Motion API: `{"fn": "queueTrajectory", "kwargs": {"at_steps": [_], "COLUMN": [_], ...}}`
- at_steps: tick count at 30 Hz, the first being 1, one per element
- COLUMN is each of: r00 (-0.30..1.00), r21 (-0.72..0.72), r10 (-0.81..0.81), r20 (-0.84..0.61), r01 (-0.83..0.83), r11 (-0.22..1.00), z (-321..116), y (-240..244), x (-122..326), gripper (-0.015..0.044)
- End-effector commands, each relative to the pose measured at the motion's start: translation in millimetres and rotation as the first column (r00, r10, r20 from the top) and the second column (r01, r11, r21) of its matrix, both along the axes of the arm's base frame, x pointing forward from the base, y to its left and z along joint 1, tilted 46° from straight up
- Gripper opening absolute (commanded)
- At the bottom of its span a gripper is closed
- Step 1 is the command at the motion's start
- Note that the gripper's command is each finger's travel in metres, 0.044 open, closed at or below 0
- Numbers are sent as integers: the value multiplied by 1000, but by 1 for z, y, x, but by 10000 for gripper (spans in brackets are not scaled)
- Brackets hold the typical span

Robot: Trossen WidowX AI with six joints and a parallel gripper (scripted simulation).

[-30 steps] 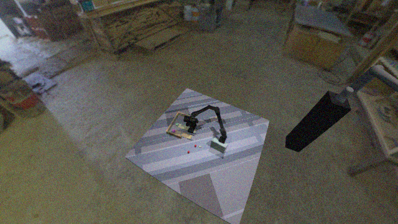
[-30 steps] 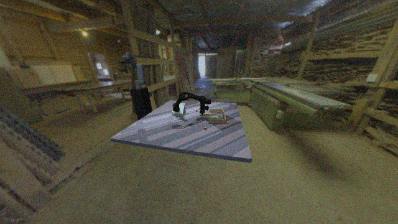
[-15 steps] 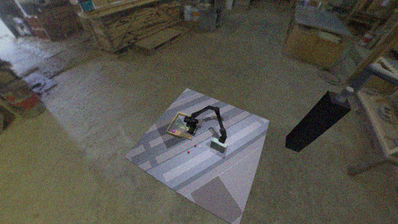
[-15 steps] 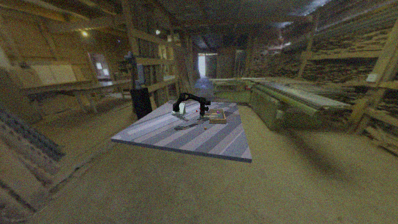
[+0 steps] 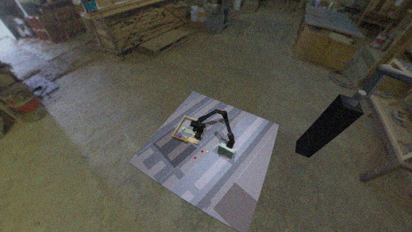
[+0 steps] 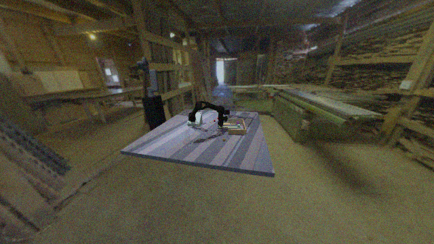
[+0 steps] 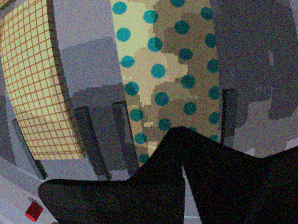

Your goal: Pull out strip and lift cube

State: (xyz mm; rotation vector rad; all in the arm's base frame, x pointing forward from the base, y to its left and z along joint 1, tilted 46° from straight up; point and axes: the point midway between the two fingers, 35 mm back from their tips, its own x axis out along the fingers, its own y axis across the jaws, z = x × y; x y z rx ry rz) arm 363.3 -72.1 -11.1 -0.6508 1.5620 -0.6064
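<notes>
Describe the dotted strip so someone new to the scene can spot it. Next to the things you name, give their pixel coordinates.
On the striped tabletop [image 5: 206,180] [image 6: 200,154], find the wooden frame [image 5: 179,127] [image 6: 237,133]. In the wrist view, the dotted strip [image 7: 158,71] runs down to just ahead of the closed fingers. Teal dots mark it out; the strip [image 7: 37,75] to its left in that picture has a reddish grid.

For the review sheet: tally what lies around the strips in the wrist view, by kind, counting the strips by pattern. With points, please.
Gridded strip [image 7: 40,80] [image 5: 193,140]: 1
Dotted strip [image 7: 170,60] [image 5: 190,131]: 1
Dark narrow bars [image 7: 92,142]: 4
Red block [image 7: 34,211]: 1
Total: 7
</notes>
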Motion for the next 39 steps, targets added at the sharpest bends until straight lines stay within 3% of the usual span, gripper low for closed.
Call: {"fn": "queueTrajectory", "kwargs": {"at_steps": [1,21,39], "r00": [1000,1000,1000], "r21": [-3,-3,-3], "r10": [4,4,4], "r20": [-4,-4,-5], "r01": [-4,-4,-4], "r11": [1000,1000,1000], "z": [0,-2,0], "y": [-1,-2,-2], "x": [0,0,-27], "gripper": [0,0,0]}}
